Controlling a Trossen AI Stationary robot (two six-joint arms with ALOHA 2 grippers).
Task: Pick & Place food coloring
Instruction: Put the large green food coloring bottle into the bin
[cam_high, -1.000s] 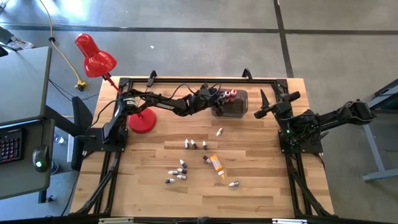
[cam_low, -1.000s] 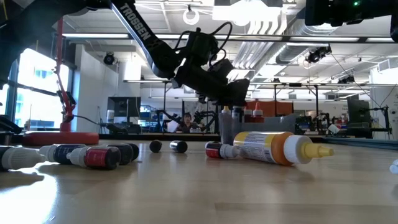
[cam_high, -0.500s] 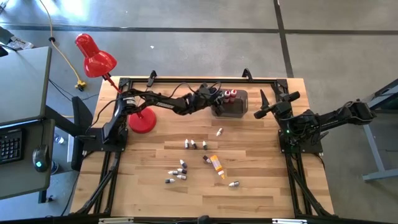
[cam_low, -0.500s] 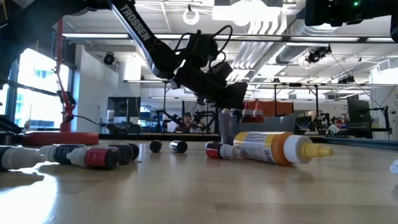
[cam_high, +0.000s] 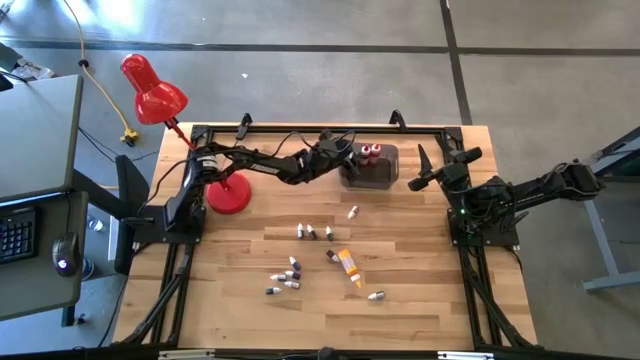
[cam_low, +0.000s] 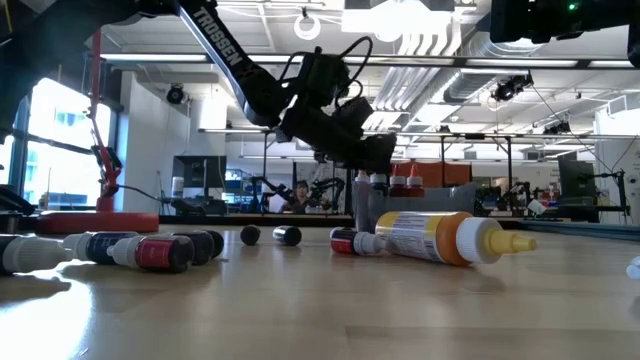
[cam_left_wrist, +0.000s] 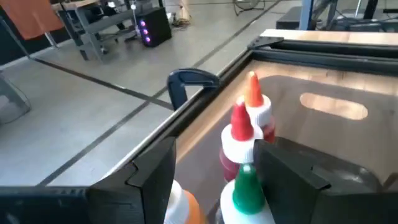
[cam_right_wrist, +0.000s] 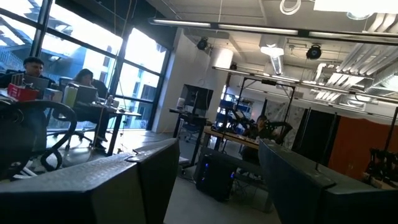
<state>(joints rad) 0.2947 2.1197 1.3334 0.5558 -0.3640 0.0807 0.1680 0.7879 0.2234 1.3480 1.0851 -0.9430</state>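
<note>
Bottles of food coloring (cam_high: 347, 264) lie scattered across the middle of the worktop (cam_high: 240, 300), and we count one long yellow-and-orange bottle among a loose spread of tiny dark-and-white ones (cam_high: 288, 276). Near the far edge stands a grey tub (cam_high: 378, 172), and in it we see bottles standing upright: a red-capped one (cam_left_wrist: 240, 129), an orange-capped one (cam_left_wrist: 254, 99) and a green-capped one (cam_left_wrist: 247, 186). Our left tool (cam_high: 342, 158) hangs over the tub's left end; in its wrist view its fingers (cam_left_wrist: 155, 180) stand wide apart on either side of the green and red caps, gripping nothing. From the low view we see this tool (cam_low: 375, 155) just above the bottle tops in the tub. Our right tool (cam_high: 432, 168) waits near the far right corner of the worktop, raised and pointing out at the room, its fingers (cam_right_wrist: 143, 180) spread wide and empty. A red desk lamp (cam_high: 152, 92) stands at the far left corner.
</note>
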